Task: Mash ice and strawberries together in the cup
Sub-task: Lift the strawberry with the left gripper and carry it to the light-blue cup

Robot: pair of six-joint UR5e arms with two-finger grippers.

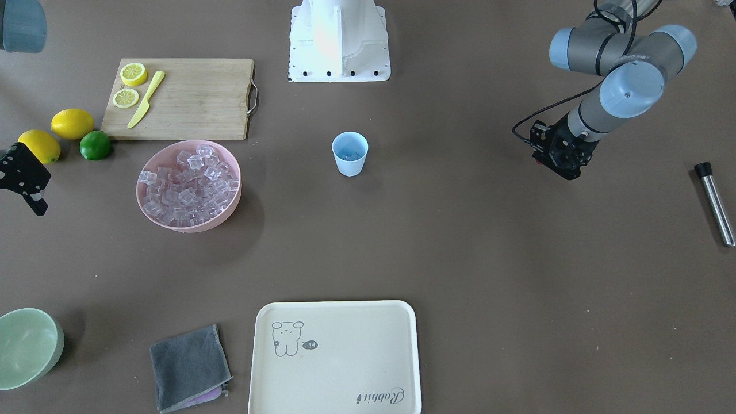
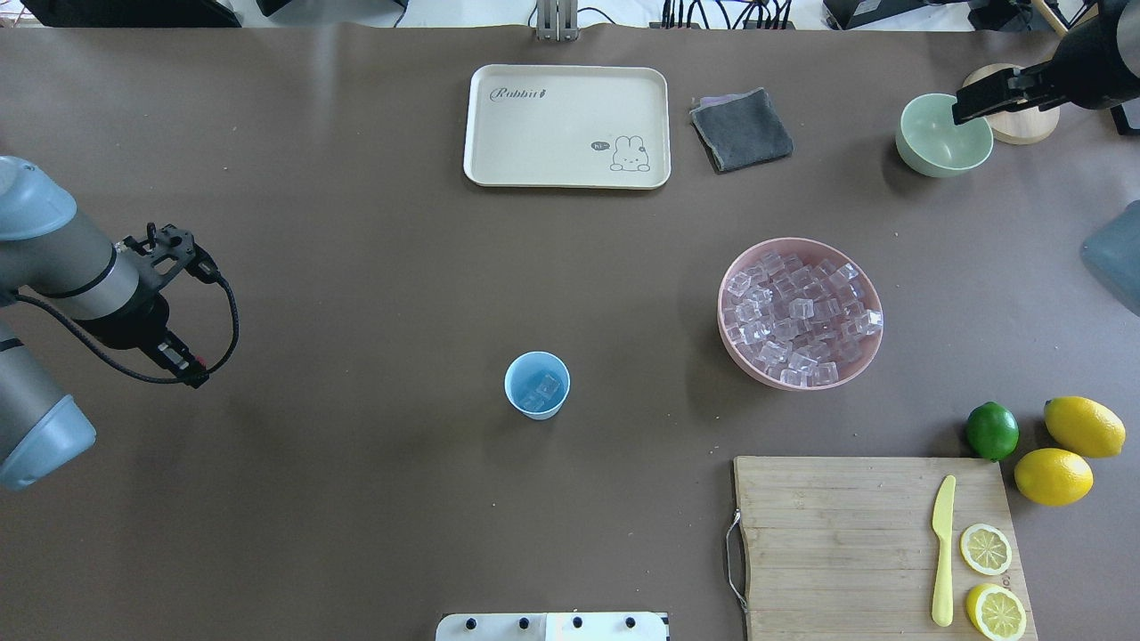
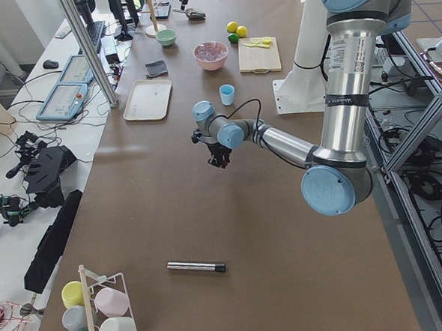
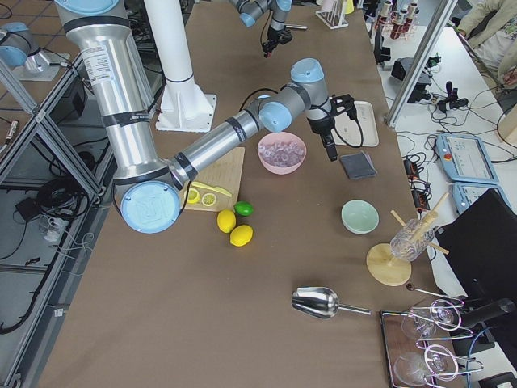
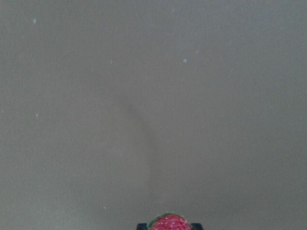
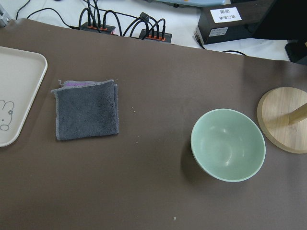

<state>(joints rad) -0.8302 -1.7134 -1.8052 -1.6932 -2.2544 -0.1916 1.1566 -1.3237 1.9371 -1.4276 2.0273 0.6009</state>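
Observation:
The light blue cup (image 2: 537,385) stands upright in the middle of the table, also in the front view (image 1: 349,153), with a few clear ice cubes (image 2: 541,390) inside. More ice (image 2: 797,312) fills the pink bowl (image 2: 730,343). My left gripper (image 1: 566,169) hangs over bare table far to the cup's left. It is shut on the red strawberry (image 5: 169,223), which shows between its fingertips in the left wrist view. My right gripper (image 2: 960,109) hovers over the pale green bowl (image 2: 944,135), open and empty.
A cream tray (image 2: 566,125) and a grey cloth (image 2: 741,130) lie at the far side. A cutting board (image 2: 846,534) carries lemon halves and a yellow knife. Two lemons and a lime (image 2: 991,430) sit beside it. A steel rod (image 1: 715,204) lies near my left arm.

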